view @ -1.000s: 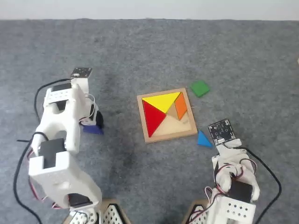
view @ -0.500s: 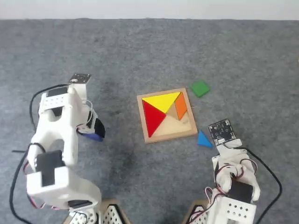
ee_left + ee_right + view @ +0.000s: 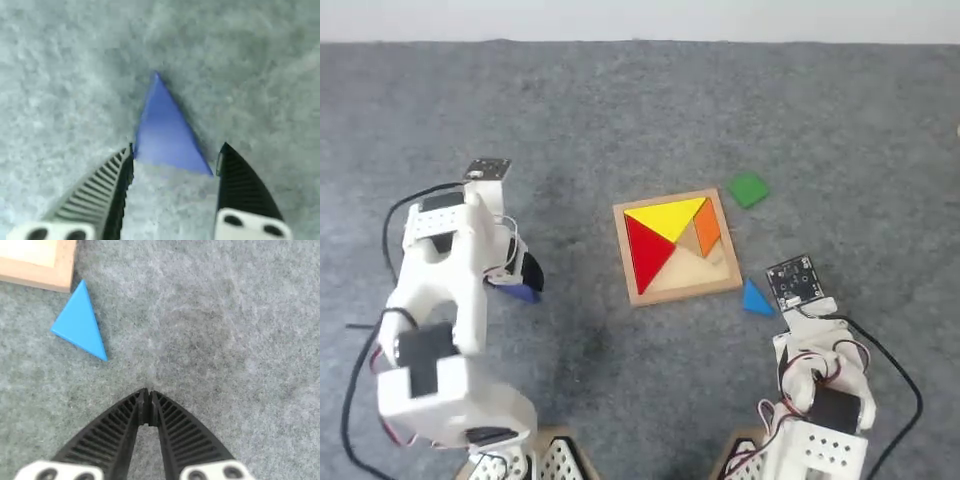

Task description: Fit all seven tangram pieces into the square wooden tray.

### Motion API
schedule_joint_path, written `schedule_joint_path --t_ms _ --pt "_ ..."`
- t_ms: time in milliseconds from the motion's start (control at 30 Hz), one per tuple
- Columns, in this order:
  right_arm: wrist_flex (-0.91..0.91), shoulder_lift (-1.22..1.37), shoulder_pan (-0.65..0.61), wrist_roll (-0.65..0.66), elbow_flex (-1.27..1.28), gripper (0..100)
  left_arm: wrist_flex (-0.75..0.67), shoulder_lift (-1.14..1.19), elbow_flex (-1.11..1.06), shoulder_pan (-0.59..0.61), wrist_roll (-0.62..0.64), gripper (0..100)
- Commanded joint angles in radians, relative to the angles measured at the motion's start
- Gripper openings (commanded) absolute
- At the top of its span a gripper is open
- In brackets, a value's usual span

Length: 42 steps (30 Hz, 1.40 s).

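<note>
Left wrist view: we see left gripper (image 3: pixel 172 155) jaws open around dark blue triangle (image 3: pixel 165 130), one fingertip at each base corner, apex pointing away from jaws, grey carpet (image 3: pixel 250 50) beneath. Right wrist view: right gripper (image 3: pixel 149 395) jaws pressed together; light blue triangle (image 3: pixel 80 325) ahead of tips, off to one side, apart; wooden tray (image 3: pixel 65 260) corner just beyond it. High view: we note yellow piece (image 3: pixel 665 218), red piece (image 3: pixel 648 252), orange piece (image 3: pixel 708 230) in tray; green square (image 3: pixel 748 189) outside it, well apart from both jaws.

Right gripper (image 3: pixel 149 407) closed (left gripper (image 3: pixel 172 155) low)
</note>
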<state>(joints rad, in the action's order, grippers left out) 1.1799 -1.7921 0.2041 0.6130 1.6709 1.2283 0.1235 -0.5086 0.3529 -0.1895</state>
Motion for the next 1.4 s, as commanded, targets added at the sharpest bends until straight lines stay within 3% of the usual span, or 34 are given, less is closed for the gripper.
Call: schedule_joint_path --t_ms 0,200,367,600,900,1000,1200,1367 --pt "0.010 0.002 -0.005 0.011 0.014 0.9 -0.008 0.126 0.105 0.011 0.012 26" --pt "0.010 0.002 -0.007 0.011 0.014 0.9 -0.009 0.181 0.108 0.002 0.029 26" --pt "0.008 0.002 -0.007 0.011 0.014 0.9 -0.008 0.181 0.110 0.002 0.025 16" --pt "0.008 0.002 -0.007 0.011 0.014 0.9 -0.006 0.163 0.111 0.002 0.025 14" --pt "0.008 0.002 -0.007 0.011 0.014 0.9 0.153 -0.112 0.110 -0.057 0.023 14" --pt "0.008 0.002 -0.007 0.011 0.014 0.9 0.181 -0.196 0.036 -0.057 0.018 18" --pt "0.008 0.002 -0.007 0.011 0.014 0.9 0.094 -0.296 -0.189 -0.054 -0.015 22" --pt "0.010 0.002 -0.005 0.011 0.014 0.9 0.038 -0.269 -0.217 -0.054 -0.012 22"
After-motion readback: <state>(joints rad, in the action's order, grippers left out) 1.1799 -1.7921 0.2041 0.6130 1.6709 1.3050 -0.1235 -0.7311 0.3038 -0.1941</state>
